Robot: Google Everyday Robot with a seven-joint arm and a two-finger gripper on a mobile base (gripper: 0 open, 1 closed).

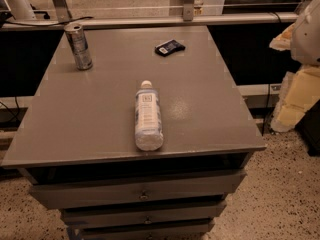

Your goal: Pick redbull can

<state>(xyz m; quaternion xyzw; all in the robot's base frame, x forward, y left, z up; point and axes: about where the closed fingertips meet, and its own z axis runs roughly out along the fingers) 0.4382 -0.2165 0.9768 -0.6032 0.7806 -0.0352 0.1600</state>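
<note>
The redbull can point(79, 46) stands upright at the far left corner of the grey table point(100, 114). It is slim, silver and blue, with a shiny rim on top. My gripper is in view at the right edge. A white rounded shape point(307, 31) at the right edge, above and beside the table, may be part of my arm. It is far from the can.
A clear plastic water bottle point(148, 116) with a white-blue label lies on its side at the table's middle front. A small flat dark packet point(169, 47) lies at the far middle. The table has drawers point(142, 194) in front. My gripper's yellowish fingers are at the right. A rail point(165, 20) runs behind.
</note>
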